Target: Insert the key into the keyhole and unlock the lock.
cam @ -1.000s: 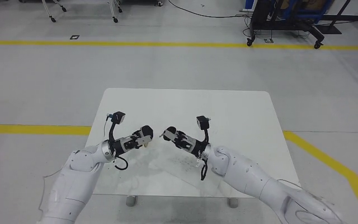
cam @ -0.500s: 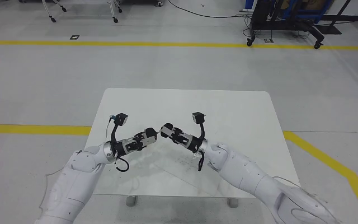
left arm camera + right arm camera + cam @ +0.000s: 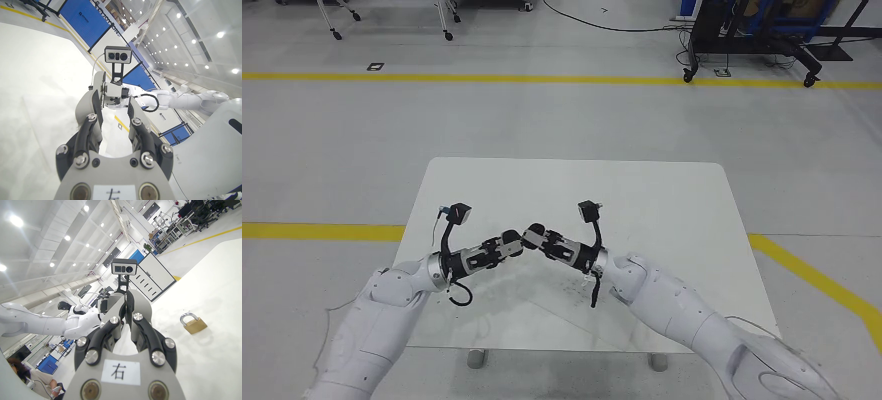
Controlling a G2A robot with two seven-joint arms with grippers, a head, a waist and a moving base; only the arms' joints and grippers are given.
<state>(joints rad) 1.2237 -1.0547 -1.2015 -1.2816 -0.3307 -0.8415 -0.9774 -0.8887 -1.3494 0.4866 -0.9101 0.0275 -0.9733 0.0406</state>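
A brass padlock (image 3: 192,325) with a silver shackle lies flat on the white table (image 3: 217,279), off to one side of my right gripper (image 3: 125,299). That gripper is shut, and a thin metal edge that looks like the key shows between its pads. In the top view both grippers meet tip to tip above the table's middle, the left gripper (image 3: 510,241) facing the right gripper (image 3: 533,236). My left gripper (image 3: 113,98) is open, and the right gripper's tip sits between its fingers (image 3: 97,106) without being clamped.
The white table (image 3: 662,200) has bare surface all around the arms, with a few small scuff marks near the padlock. Its edges are well away from both grippers. Grey floor with yellow lines surrounds it.
The two grippers have moved toward each other and closed the gap, so that the right gripper's tip now lies between the left gripper's open fingers. The padlock has not moved.
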